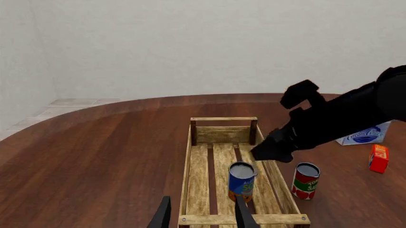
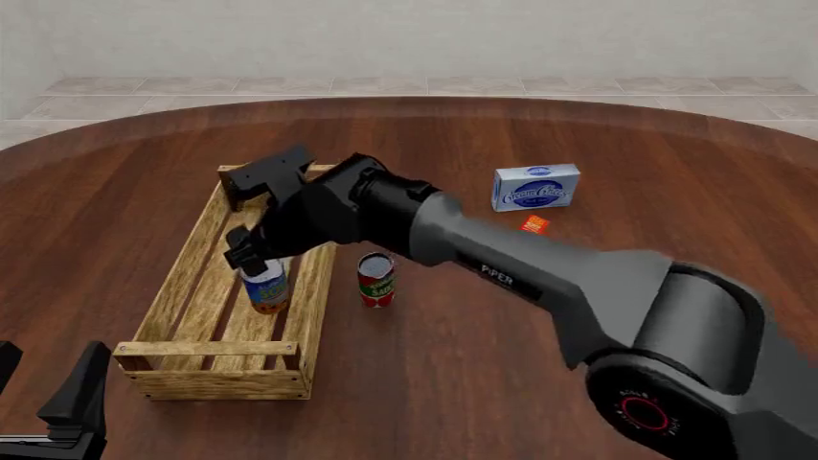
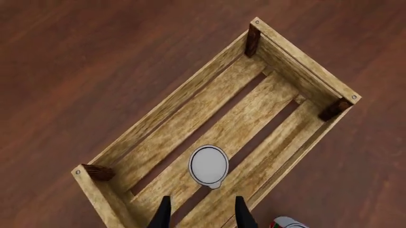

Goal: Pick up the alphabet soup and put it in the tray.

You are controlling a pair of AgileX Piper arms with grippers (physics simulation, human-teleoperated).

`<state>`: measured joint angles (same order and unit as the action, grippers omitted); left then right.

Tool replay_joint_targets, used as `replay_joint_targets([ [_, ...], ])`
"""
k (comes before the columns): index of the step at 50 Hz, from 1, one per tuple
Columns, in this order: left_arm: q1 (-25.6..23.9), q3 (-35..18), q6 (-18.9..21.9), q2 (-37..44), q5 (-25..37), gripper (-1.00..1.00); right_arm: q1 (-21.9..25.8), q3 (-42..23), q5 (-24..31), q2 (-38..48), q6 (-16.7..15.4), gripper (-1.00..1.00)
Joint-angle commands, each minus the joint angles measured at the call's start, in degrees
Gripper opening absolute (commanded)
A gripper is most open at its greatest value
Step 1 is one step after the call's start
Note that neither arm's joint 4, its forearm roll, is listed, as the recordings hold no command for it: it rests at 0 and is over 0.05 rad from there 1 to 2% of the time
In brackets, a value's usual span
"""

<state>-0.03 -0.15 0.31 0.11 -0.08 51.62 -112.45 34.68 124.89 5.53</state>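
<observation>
Standing upright on the slats of the tray (image 2: 172, 287), the alphabet soup (image 2: 266, 286) sits inside the crate, left of centre in the front view and toward the tray's near end — its long axis vertical, silver-white top facing up. The right gripper (image 2: 243, 251) hangs directly over it: in the right wrist view the can's round lid (image 3: 208, 165) shows just ahead of the two dark fingers (image 3: 163, 213), which are spread apart with nothing between them and, as far as I can tell, not touching the can. So the relation that matters reads as plain above-and-below; the fingers look clear of the can, and I judge the placing done, with a straight lift the likely way out. From the left wrist view the same can (image 1: 242, 181) stands in the lower middle of the frame with the right arm's dark bulk above and to its right. The left gripper (image 1: 202, 214) waits low at the bottom edge, its fingers also spread and empty, well apart from the can — the right arm is by far the nearer. A red-and-green can (image 2: 374, 279) stands on the tabletop (image 2: 511, 383) just outside the tray's right-hand wall, close enough that a sideways retreat might brush it.
</observation>
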Motion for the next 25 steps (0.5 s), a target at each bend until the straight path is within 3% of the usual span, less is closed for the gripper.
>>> replay_joint_targets([
  [1,0.0,0.0,0.0,0.0,0.0,1.0,0.2,6.6,-1.0,-6.3,-0.2,1.0],
  [25,0.0,0.0,0.0,0.0,0.0,1.0,-1.1,23.6,-6.2,-21.9,1.2,1.0],
])
